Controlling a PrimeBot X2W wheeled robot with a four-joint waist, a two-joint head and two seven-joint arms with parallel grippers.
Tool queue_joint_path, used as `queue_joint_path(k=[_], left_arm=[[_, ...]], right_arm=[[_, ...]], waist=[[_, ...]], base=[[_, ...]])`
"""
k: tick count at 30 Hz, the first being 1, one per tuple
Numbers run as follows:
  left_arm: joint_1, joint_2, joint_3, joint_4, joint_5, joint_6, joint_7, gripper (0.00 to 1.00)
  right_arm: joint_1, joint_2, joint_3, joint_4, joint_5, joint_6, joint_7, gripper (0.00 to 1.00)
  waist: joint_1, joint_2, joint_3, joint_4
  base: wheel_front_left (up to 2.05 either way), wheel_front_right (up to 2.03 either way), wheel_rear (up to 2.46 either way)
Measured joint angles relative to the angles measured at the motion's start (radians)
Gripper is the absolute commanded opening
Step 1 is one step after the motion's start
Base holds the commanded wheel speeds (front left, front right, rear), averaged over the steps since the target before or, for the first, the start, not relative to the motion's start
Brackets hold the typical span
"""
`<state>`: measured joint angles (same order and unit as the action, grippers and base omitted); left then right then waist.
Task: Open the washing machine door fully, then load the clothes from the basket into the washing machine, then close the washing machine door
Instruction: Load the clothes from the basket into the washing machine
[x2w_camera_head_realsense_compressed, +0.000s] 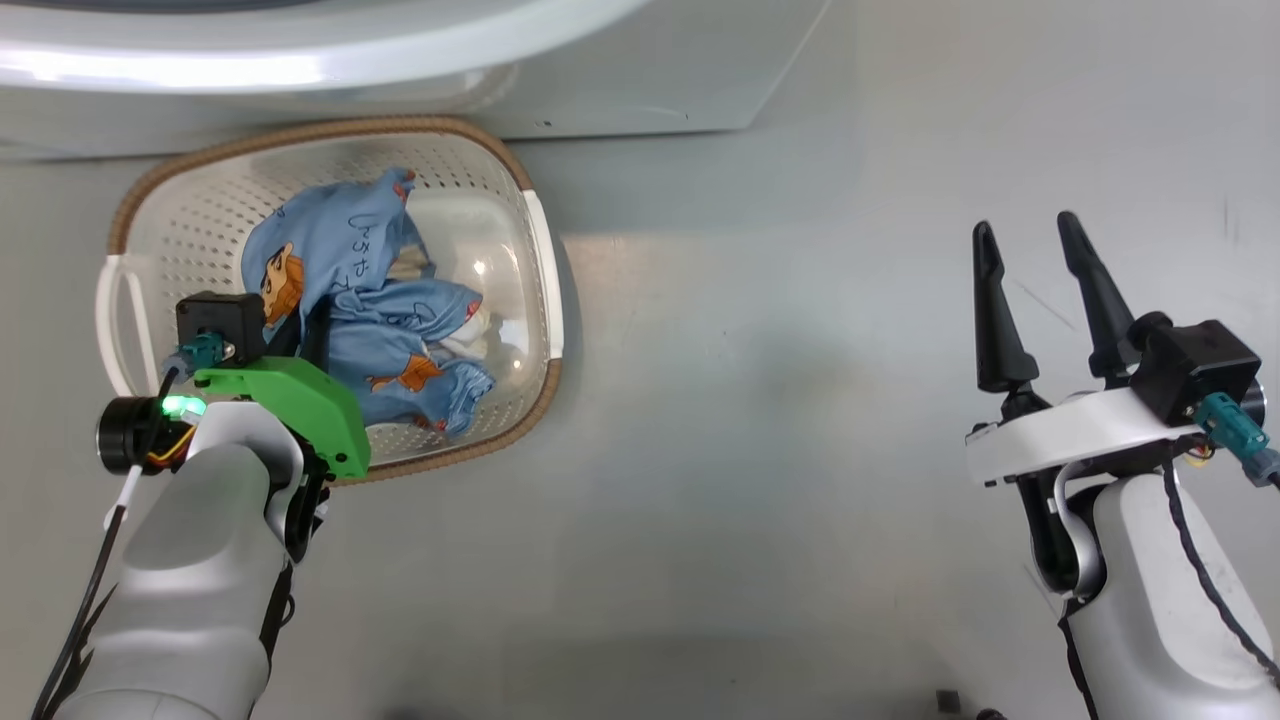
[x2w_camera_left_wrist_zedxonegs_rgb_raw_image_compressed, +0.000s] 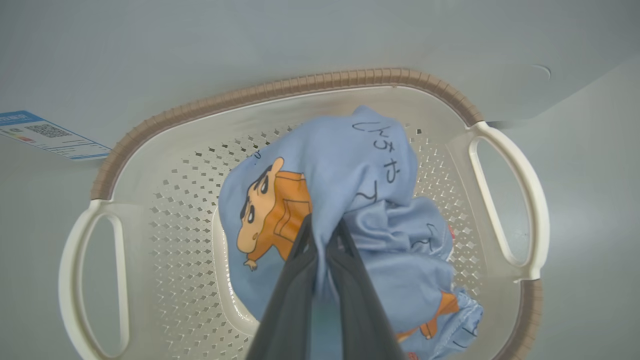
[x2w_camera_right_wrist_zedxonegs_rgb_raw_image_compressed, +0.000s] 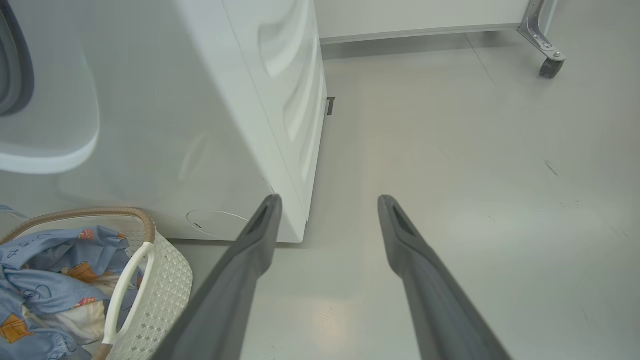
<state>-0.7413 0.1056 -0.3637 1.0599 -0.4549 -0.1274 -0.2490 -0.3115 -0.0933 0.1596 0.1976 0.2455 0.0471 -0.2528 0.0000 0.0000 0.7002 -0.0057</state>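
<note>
1. Left gripper – jaws pinched nearly together on a fold of the clothes, inside the basket; the light blue heap fills the basket's middle.
2. Around it stand the basket's perforated walls and its two side handles; nothing lies over the cloth.
3. The washing machine stands just behind the basket's far rim; its blue sticker and round hatch sit low, near that rim; a white curved overhang juts above it.
4. Right gripper – fingers spread wide, holding nothing – hangs over bare floor, well apart from the basket.
</note>
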Motion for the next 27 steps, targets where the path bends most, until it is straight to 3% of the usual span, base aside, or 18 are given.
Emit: queue_joint_path(k=[10,27], left_arm=[[0.071,0.028,0.067,-0.14,-0.042,0.0,0.0,0.0],[0.239,0.062,0.168,-0.388,-0.005,0.0,0.0,0.0]], right_arm=[[0.036,0.003,0.001,0.039,0.001,0.014,0.0,1.0],[0.103,0.003,-0.021,0.082,0.007,0.033,0.0,1.0]], waist=[[0.0,0.0,-0.129,0.026],[-0.0001,0.0,-0.321,0.052]], base=[[0.0,0.0,0.0],[0.0,0.0,0.0]])
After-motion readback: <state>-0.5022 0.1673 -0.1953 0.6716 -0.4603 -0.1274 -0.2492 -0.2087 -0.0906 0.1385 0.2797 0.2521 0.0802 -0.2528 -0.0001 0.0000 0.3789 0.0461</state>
